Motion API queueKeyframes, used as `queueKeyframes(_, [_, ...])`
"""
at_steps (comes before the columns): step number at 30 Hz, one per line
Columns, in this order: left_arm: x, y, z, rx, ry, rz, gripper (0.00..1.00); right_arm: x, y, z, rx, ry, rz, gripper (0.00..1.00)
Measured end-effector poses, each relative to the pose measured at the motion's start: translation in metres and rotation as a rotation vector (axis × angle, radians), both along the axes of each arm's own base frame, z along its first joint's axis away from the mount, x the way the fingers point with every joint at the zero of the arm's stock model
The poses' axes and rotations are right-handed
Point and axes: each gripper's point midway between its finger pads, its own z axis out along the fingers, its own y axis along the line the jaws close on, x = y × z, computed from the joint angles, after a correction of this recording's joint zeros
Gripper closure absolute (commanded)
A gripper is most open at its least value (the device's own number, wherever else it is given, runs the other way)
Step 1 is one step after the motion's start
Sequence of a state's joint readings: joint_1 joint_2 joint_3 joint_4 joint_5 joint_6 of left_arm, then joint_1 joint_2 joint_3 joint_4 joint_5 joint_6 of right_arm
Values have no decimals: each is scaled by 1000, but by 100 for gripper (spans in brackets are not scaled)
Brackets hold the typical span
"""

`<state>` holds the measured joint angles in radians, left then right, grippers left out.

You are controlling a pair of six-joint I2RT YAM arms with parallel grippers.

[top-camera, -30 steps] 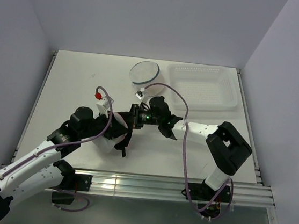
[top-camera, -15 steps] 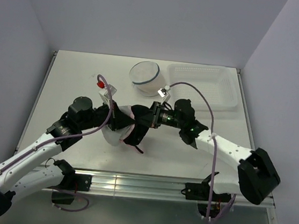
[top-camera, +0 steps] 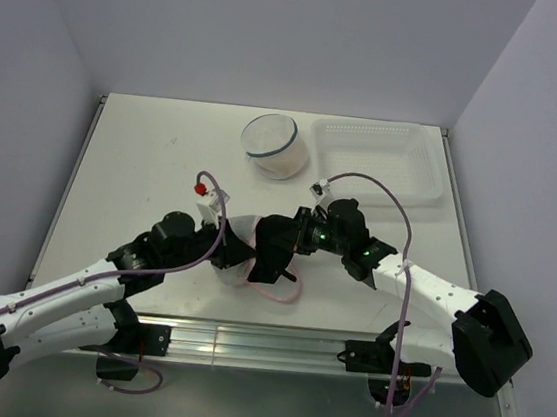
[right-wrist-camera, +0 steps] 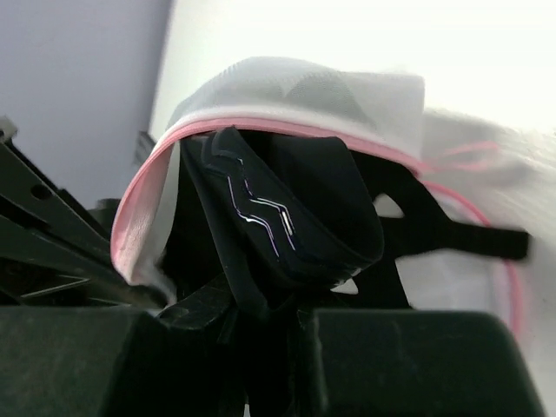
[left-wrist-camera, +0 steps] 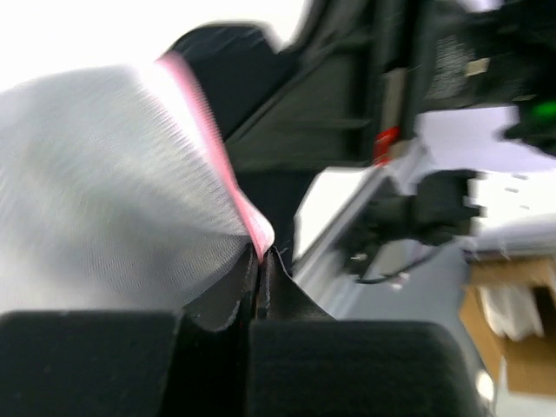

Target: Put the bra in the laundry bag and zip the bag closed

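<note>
Two clamped hands: left hand point(left-wrist-camera: 259, 278) pinches laundry bag point(left-wrist-camera: 104, 174), right hand point(right-wrist-camera: 265, 317) grips bra point(right-wrist-camera: 295, 200) (partly inside).

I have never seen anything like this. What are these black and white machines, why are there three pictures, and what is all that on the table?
These are two robot arms bolted to a white table. Each one ends in a two-finger gripper. The wide picture looks down from above and behind the arms. The two close-ups come from small cameras on the wrists.

The left gripper is pinched shut on the pink-trimmed edge of a white mesh laundry bag. The right gripper holds a black bra, which is partly inside the bag's mouth.

Farther back on the table stand a clear round tub and a white perforated plastic tray, both well apart from the arms.
</note>
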<state>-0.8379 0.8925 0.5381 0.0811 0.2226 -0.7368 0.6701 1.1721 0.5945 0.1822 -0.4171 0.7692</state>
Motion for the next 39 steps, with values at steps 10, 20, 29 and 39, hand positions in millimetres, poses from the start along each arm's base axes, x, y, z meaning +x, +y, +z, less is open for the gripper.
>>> queueKeyframes(10, [-10,56,-75,124,182,303,100,-6,20,-55,-105,118,-4,100])
queueKeyframes(20, [-12,67,-106,235,249,378,100,-5,58,-76,-96,191,-14,100])
queueKeyframes(29, [-16,70,-120,262,261,376,100,15,72,-77,81,259,-156,100])
queueKeyframes(39, [-28,59,-112,240,269,300,100,29,90,-69,210,245,-334,100])
